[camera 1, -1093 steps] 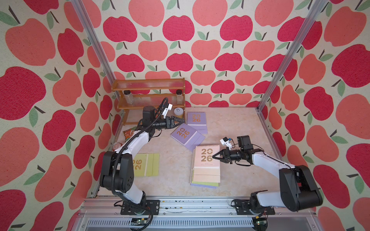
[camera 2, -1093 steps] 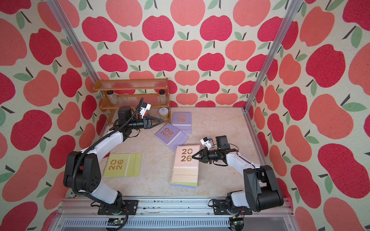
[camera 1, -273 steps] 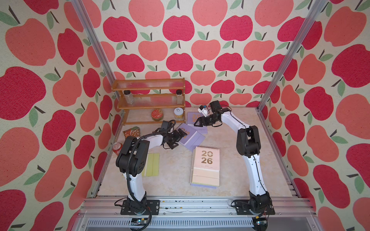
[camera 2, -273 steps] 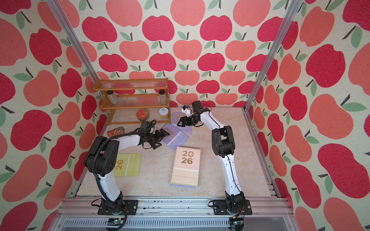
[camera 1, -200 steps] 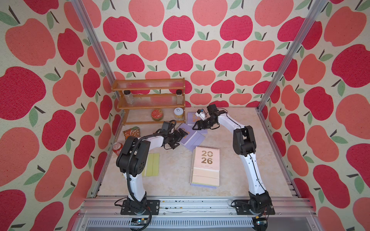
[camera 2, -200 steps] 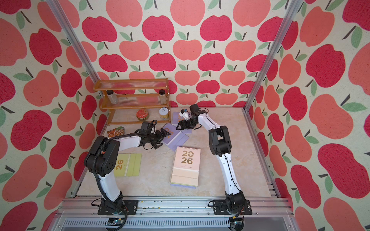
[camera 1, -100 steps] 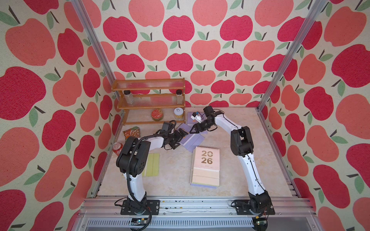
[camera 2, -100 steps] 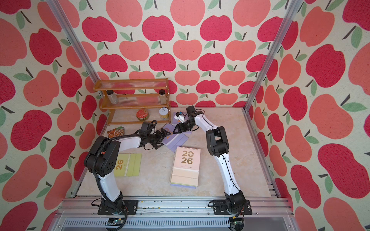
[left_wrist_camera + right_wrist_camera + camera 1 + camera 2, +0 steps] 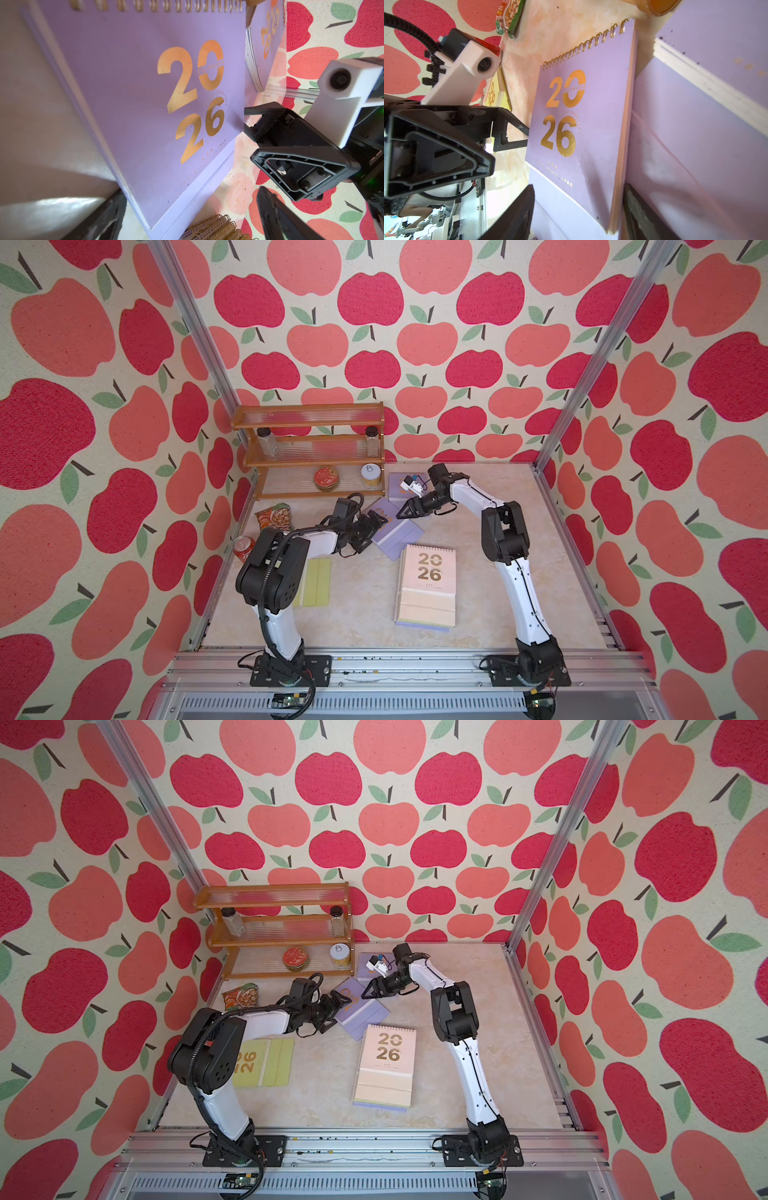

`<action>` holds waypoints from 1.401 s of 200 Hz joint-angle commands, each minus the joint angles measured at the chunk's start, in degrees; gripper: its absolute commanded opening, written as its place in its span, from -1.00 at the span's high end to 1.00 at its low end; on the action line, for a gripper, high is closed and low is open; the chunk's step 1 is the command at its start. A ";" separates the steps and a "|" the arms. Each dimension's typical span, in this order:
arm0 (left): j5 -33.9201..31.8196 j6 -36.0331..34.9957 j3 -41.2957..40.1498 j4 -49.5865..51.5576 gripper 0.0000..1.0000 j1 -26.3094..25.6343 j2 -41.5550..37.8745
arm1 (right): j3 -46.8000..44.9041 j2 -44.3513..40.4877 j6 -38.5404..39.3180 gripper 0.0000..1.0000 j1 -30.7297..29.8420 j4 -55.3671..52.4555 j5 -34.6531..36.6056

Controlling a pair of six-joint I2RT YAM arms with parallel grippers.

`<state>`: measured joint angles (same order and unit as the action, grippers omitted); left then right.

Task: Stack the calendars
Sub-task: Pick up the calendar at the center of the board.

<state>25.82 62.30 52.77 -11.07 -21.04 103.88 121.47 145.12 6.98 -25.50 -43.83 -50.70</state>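
In both top views the lilac calendar [image 9: 388,523] lies flat and askew at the far middle of the table [image 9: 498,593]. The left gripper [image 9: 376,526] is at its left edge and the right gripper [image 9: 405,512] at its far right edge. A pink-topped stack [image 9: 428,585] sits just nearer, a yellow-green calendar [image 9: 318,583] lies well to the left, and one more lilac calendar [image 9: 394,485] lies by the far wall.

In the left wrist view, the left fingers [image 9: 112,212] stand wide apart astride the lilac calendar's [image 9: 145,93] edge and clamp nothing. Gold foil reads "2026", with "CALENDAR" across the zero.

In the right wrist view, the right fingers [image 9: 517,216] are also apart. The cover's corner lies between them, unpinched, and more lilac card shows underneath. "EVERYDAY" curves beside the 26.

The calendar looks light, stiff and smooth, so it will probably slide rather than lift, and loose pages may fan. It is probably best pinched at an overhanging free edge or at the wire binding.
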 commanded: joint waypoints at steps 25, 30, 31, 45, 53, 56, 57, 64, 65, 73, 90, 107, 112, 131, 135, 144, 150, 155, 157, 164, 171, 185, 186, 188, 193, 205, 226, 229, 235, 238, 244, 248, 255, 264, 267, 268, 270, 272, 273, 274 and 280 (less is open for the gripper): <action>-4.64 1.56 -4.70 -9.16 -0.89 -1.97 -1.96 | -0.79 0.68 -1.37 -0.37 -2.91 -3.32 -8.61; -4.72 1.67 -5.08 -10.09 -0.89 -1.99 -2.24 | -0.79 0.77 -1.37 -0.37 -2.96 -3.35 -8.61; -4.77 1.77 -5.15 -10.27 -0.89 -2.03 -2.30 | -0.79 0.77 -1.36 -0.37 -3.01 -3.35 -8.62; -5.38 2.34 -6.62 -13.18 -0.87 -2.25 -3.15 | -0.87 1.00 -1.36 -0.36 -3.15 -3.37 -8.46; -5.73 2.50 -7.29 -14.41 -0.87 -2.38 -3.77 | -0.97 1.13 -1.27 -0.36 -3.16 -3.45 -8.41; -5.84 2.40 -7.44 -14.64 -0.86 -2.42 -3.99 | -0.96 1.11 -1.27 -0.36 -3.16 -3.57 -8.40; -5.90 2.39 -7.43 -14.70 -0.86 -2.43 -4.01 | -0.97 1.12 -1.27 -0.36 -3.16 -3.56 -8.43; -6.12 2.12 -7.60 -14.78 -0.86 -2.50 -4.49 | -1.05 1.22 -1.32 -0.35 -3.19 -3.55 -8.60; -6.13 2.03 -7.60 -14.77 -0.86 -2.51 -4.57 | -1.05 1.22 -1.30 -0.35 -3.22 -3.55 -8.66; -6.29 1.62 -7.45 -14.42 -0.86 -2.53 -4.92 | -1.10 1.22 -1.35 -0.34 -3.24 -3.54 -8.93; -6.57 1.37 -7.38 -14.07 -0.84 -2.61 -5.02 | -1.19 1.22 -1.49 -0.33 -3.18 -3.63 -9.59; -6.74 2.21 -8.15 -15.94 -0.80 -2.61 -4.81 | -1.12 1.12 -1.40 -0.33 -3.29 -3.90 -9.31; -6.80 2.57 -8.52 -16.79 -0.79 -2.61 -4.75 | -1.07 1.13 -1.26 -0.32 -3.29 -4.09 -9.04; -7.10 3.39 -9.87 -19.94 -0.66 -2.74 -5.19 | -1.06 1.28 -0.59 -0.32 -3.42 -4.98 -8.64; -7.23 3.48 -10.07 -20.45 -0.65 -2.78 -5.38 | -1.06 1.37 -0.54 -0.32 -3.48 -5.07 -8.55; -7.43 3.53 -10.63 -21.90 -0.61 -2.87 -5.88 | -1.06 1.54 -0.28 -0.32 -3.57 -5.44 -8.50; -7.66 3.55 -10.97 -22.50 -0.57 -2.96 -6.25 | -1.11 1.57 -0.07 -0.32 -3.57 -5.58 -8.39; -7.84 3.53 -11.13 -22.79 -0.55 -2.96 -6.61 | -1.15 1.66 -0.02 -0.32 -3.66 -5.70 -8.24; -7.92 3.53 -11.23 -22.90 -0.54 -3.00 -6.79 | -1.15 1.66 0.08 -0.32 -3.68 -5.73 -8.20; -8.13 3.32 -11.44 -23.20 -0.53 -3.04 -7.33 | -1.20 1.74 0.09 -0.32 -3.68 -5.83 -8.11; -8.22 3.10 -11.41 -23.01 -0.52 -3.04 -7.84 | -1.23 1.83 0.12 -0.32 -3.77 -5.85 -8.10; -8.42 2.36 -10.90 -21.30 -0.52 -3.04 -8.59 | -1.42 1.85 -0.08 -0.31 -3.82 -5.48 -8.27; -8.42 2.28 -10.87 -21.20 -0.52 -3.04 -8.59 | -1.46 1.84 -0.10 -0.31 -3.80 -5.43 -8.27; -8.42 2.18 -10.79 -20.95 -0.52 -3.04 -8.60 | -1.47 1.77 -0.12 -0.31 -3.91 -5.37 -8.32; -8.40 1.88 -10.60 -20.48 -0.52 -3.04 -8.72 | -1.58 1.78 -0.31 -0.31 -3.89 -5.12 -8.37; -8.38 1.60 -10.50 -20.07 -0.52 -3.04 -8.55 | -1.91 1.51 -0.73 -0.31 -3.94 -4.39 -8.57; -7.94 1.85 -10.66 -19.99 -0.51 -3.11 -7.76 | -3.01 0.68 -1.83 -0.31 -3.69 -2.35 -8.46; -7.83 1.92 -10.67 -20.09 -0.51 -3.13 -7.55 | -3.24 0.50 -2.07 -0.31 -3.70 -1.89 -8.48; -7.51 2.03 -10.67 -20.22 -0.51 -3.11 -7.11 | -3.68 0.20 -2.58 -0.31 -3.54 -1.01 -8.46; -7.40 2.10 -10.67 -20.30 -0.51 -3.13 -6.89 | -3.92 -0.02 -2.85 -0.31 -3.45 -0.59 -8.46; -7.24 2.27 -10.76 -20.51 -0.51 -3.13 -6.53 | -4.56 -0.37 -3.40 -0.31 -3.27 0.35 -8.54; -7.07 2.37 -10.84 -20.75 -0.51 -3.13 -6.20 | -4.99 -0.72 -3.82 -0.31 -3.22 1.12 -8.54; -6.93 2.54 -11.00 -21.04 -0.51 -3.13 -5.86 | -5.71 -1.22 -4.43 -0.31 -2.97 2.27 -8.63; -6.69 2.65 -11.10 -21.32 -0.51 -3.13 -5.42 | -6.71 -1.95 -5.22 -0.31 -2.60 3.73 -8.90; -6.60 2.65 -11.11 -21.43 -0.51 -3.13 -5.29 | -7.00 -2.08 -5.47 -0.30 -2.56 4.10 -8.89; -6.59 2.65 -11.07 -21.44 -0.51 -3.13 -5.23 | -7.11 -2.19 -5.57 -0.30 -2.55 4.28 -8.94; -6.51 2.65 -11.04 -21.38 -0.51 -3.15 -5.19 | -7.41 -2.38 -5.79 -0.31 -2.46 4.59 -8.99; -6.49 2.65 -11.03 -21.32 -0.51 -3.14 -5.07 | -7.61 -2.52 -6.00 -0.31 -2.41 5.00 -8.98; -6.45 2.65 -11.03 -21.25 -0.51 -3.14 -5.08 | -7.88 -2.75 -6.19 -0.31 -2.31 5.45 -9.05; -6.42 2.65 -11.03 -21.26 -0.51 -3.18 -5.04 | -8.08 -2.83 -6.32 -0.31 -2.21 5.66 -9.06; -6.40 2.56 -11.03 -21.21 -0.50 -3.22 -4.86 | -8.79 -3.35 -6.87 -0.31 -1.99 6.68 -9.24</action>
<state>16.82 64.90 41.08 -28.56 -23.40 97.73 115.70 144.90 3.01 -27.81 -42.57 -58.24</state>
